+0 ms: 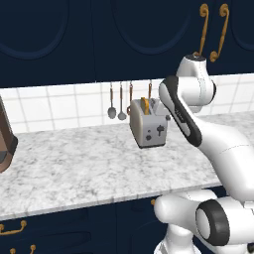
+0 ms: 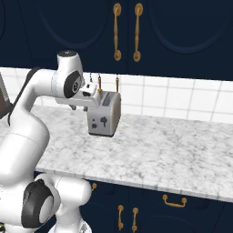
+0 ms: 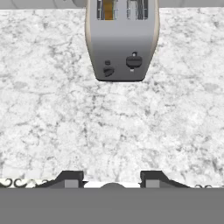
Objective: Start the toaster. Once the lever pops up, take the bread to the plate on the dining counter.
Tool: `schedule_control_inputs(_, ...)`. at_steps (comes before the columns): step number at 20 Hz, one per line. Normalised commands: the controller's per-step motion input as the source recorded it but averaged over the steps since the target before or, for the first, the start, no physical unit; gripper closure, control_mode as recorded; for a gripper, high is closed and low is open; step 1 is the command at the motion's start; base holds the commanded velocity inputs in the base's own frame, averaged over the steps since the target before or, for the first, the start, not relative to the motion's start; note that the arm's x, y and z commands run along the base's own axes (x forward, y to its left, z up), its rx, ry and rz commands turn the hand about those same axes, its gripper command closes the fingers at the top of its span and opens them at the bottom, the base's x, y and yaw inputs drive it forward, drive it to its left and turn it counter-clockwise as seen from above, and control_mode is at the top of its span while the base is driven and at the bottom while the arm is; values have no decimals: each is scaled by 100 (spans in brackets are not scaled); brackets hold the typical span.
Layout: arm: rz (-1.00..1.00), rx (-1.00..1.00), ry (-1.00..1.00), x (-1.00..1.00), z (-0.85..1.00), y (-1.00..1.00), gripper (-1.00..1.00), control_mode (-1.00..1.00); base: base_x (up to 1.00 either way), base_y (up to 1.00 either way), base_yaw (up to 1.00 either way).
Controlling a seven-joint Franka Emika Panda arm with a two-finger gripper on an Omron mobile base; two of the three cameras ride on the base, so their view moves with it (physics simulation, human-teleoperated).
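The silver-grey toaster (image 1: 149,128) (image 2: 105,113) (image 3: 122,43) stands on the marble counter near the tiled wall. A tan slice of bread (image 1: 145,105) (image 3: 108,8) sticks up from one top slot. On the front face sit the dark lever (image 3: 134,61) (image 1: 159,130) and a smaller dark dial (image 3: 108,71). My gripper (image 3: 112,178) is open and holds nothing. It hovers over the counter in front of the toaster, pointing down, a good way short of the lever. The plate and the dining counter are out of view.
The speckled marble counter (image 1: 74,163) has navy cabinets with gold handles above and below. Metal utensils (image 1: 116,106) hang on the wall left of the toaster. A brown object (image 1: 5,144) stands at the far left edge.
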Motion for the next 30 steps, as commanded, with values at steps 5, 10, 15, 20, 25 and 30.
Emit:
schedule_control_inputs(5,0,-1,0,-9,-14,-8,-100,-100,0,0,0)
schedule_control_inputs(10,0,-3,-3,-7,-29,-29,-100,-100,0,0,0)
schedule_control_inputs(15,0,0,-5,6,-15,-16,-100,-100,0,0,0)
schedule_control_inputs(20,0,0,-10,14,-19,0,-100,-100,0,0,0)
schedule_control_inputs(25,0,0,-13,28,-30,0,100,-100,0,0,0)
schedule_control_inputs(30,0,0,-3,54,-27,0,100,-100,0,0,0)
